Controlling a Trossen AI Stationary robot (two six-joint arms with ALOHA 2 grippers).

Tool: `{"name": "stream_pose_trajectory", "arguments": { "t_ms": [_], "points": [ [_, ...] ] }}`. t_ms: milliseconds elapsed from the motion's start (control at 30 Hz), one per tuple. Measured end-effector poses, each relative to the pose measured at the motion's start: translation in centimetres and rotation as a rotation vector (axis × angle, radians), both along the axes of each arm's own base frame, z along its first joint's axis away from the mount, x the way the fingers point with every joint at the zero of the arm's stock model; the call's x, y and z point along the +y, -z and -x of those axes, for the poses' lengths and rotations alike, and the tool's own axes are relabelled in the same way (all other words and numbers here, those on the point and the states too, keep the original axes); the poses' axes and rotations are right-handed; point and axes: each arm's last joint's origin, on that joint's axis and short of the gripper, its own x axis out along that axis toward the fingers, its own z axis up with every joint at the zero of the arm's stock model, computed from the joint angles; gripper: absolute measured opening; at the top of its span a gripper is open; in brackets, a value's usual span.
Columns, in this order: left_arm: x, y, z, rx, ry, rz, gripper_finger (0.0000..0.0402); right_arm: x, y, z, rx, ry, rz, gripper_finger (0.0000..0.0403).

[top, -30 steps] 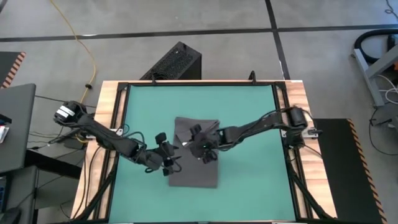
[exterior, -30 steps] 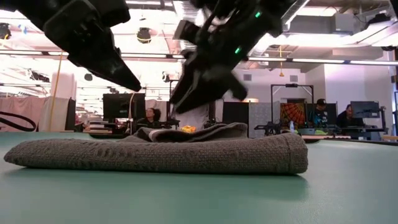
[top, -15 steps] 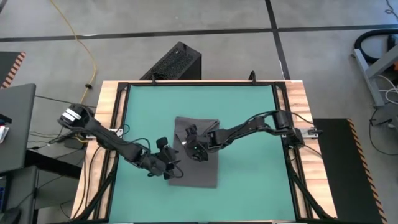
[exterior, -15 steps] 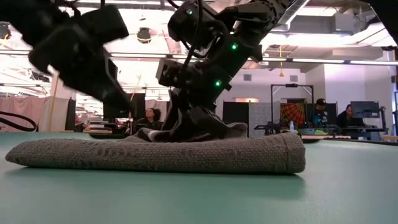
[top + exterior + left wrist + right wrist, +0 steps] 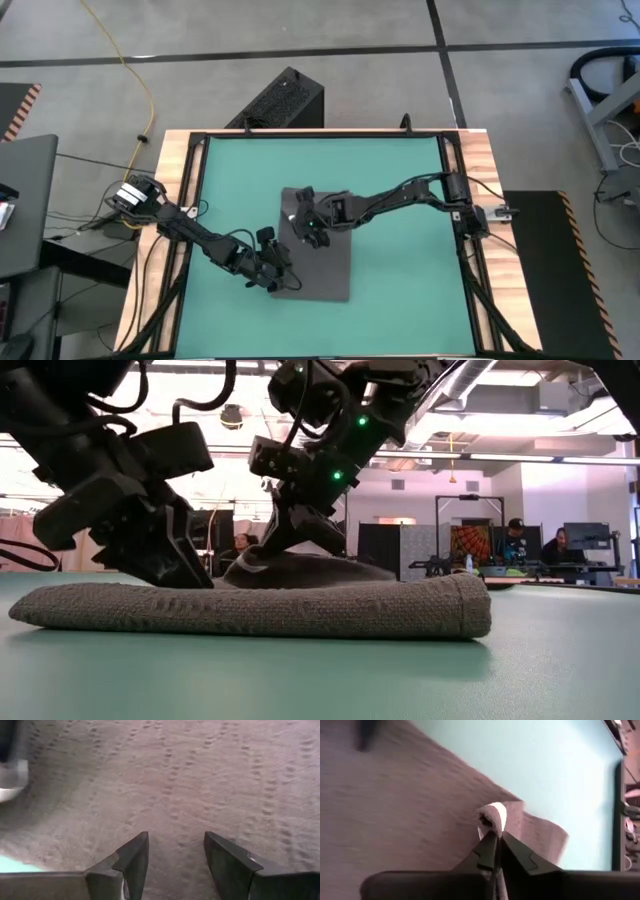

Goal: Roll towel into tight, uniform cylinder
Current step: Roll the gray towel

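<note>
The dark grey towel lies folded flat on the teal mat, near the middle of the table. My right gripper is down on the towel's far left part, shut on a small pucker of cloth. In the low view a hump of the upper layer rises under it. My left gripper stands open over the towel's near left part, and towel cloth fills its wrist view. My right gripper pinches a small raised fold of the towel's upper layer between its two fingertips. It comes slanting down from the table's right side. The fold stands up in a loop and the rest of the towel lies on the mat. My left gripper's open fingers reach down to the towel's top; I cannot tell whether they touch it.
A black box stands on the floor beyond the table's far edge. A black frame runs around the mat. Bare mat lies on all sides of the towel. People sit in the room behind.
My right gripper has gone toward the table's far edge across the towel, come down and shut on the upper layer, which now humps up under it. My left gripper has come down toward the towel's near left part, still open.
</note>
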Motion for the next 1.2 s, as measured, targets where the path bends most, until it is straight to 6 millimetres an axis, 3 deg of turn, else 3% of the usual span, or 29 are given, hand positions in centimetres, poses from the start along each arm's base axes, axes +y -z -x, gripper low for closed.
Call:
{"name": "stream_pose_trajectory", "arguments": {
  "t_ms": [133,433,600,700,800,967,1100,1200],
  "points": [
    [-0.1,0.0,0.0,0.004,0.008,0.015,0.018,-2.2,0.0,0.1,0.002,0.053,-0.006,0.0034],
    [-0.2,0.0,0.0,0.008,0.011,0.067,0.018,-7.6,-0.6,0.5,-0.022,0.179,0.06,0.0093],
    [-0.2,-0.2,-0.2,-0.004,0.004,0.078,0.018,-7.9,-3.5,0.8,-0.052,0.162,0.09,0.0141],
    [-0.3,-0.9,-0.4,-0.014,0.013,0.046,0.018,-6.6,-6.4,1.7,-0.051,0.095,0.074,0.0163],
    [-0.2,-2.6,-0.3,-0.001,0.031,-0.029,0.018,-4.0,-9.7,3.7,-0.046,-0.006,0.037,0.0172],
    [-0.1,-6.5,1.5,0.01,0.174,-0.103,0.018,1.5,-14.8,9.0,-0.008,-0.172,-0.255,0.0171],
    [-0.8,-8.9,4.2,0.034,0.366,-0.122,0.018,6.4,-17.2,12.8,0.017,-0.205,-0.504,0.0169],
    [-2.5,-9.4,5.9,0.059,0.596,-0.157,0.018,10.7,-17.2,14.9,0.033,-0.227,-0.576,0.0168]
  ]
}}
